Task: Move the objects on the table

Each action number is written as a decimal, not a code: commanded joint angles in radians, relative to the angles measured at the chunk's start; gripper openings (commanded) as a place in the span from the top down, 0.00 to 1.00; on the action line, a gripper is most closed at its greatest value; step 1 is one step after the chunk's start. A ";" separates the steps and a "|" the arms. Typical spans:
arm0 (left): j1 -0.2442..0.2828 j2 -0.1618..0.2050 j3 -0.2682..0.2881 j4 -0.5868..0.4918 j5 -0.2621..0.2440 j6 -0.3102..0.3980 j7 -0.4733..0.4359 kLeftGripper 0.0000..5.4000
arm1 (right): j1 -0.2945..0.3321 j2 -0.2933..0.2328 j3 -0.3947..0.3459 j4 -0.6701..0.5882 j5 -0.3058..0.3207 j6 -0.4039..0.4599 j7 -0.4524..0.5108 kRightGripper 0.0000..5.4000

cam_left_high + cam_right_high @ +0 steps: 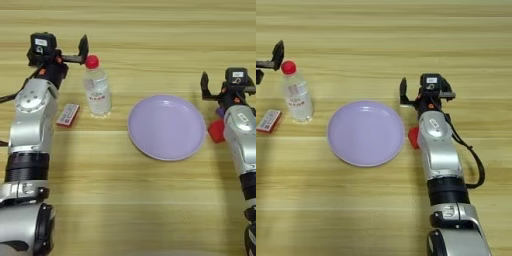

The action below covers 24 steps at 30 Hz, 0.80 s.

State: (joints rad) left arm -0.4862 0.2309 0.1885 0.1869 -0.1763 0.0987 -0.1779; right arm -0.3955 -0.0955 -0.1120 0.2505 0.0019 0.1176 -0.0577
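Note:
A small clear bottle (97, 90) with a red cap and white label stands upright at the left of the table (130, 30). My left gripper (67, 52) hovers just behind and left of the cap, open, with one black finger (83, 47) close to the cap. A small flat white block with red edges (67, 114) lies left of the bottle. At the right, a red cube (216, 131) sits against my right forearm, and a bit of a purple block (220, 112) peeks out behind it. My right gripper (413, 92) is open and holds nothing.
A round lilac plate (166, 127) lies in the middle with nothing on it, between the bottle and the red cube. My left forearm (32, 125) runs along the left edge, and a black cable (476, 165) loops beside the right arm.

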 commanded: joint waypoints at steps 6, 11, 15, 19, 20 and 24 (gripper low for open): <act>0.026 -0.023 -0.051 -0.018 0.022 -0.014 -0.015 0.00 | -0.017 -0.004 0.001 0.006 0.001 -0.007 0.001 0.00; 0.052 -0.038 -0.090 -0.023 0.035 -0.018 -0.030 0.00 | -0.013 -0.005 0.001 0.001 0.001 -0.006 0.002 0.00; 0.071 -0.040 -0.121 -0.024 0.048 -0.024 -0.044 0.00 | -0.013 -0.005 0.001 0.001 0.001 -0.006 0.002 0.00; 0.082 -0.039 -0.134 0.008 0.062 -0.033 -0.046 0.00 | -0.013 -0.005 0.001 0.000 0.002 -0.006 0.002 0.00; 0.082 -0.039 -0.132 0.016 0.063 -0.036 -0.049 0.00 | -0.013 -0.005 0.001 0.000 0.002 -0.006 0.002 0.00; 0.080 -0.037 -0.129 0.046 0.064 -0.043 -0.054 0.00 | -0.013 -0.006 0.001 0.001 0.001 -0.007 0.003 0.00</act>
State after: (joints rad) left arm -0.4085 0.1871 0.0596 0.2125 -0.1212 0.0667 -0.2256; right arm -0.3955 -0.0975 -0.1110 0.2506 0.0019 0.1174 -0.0574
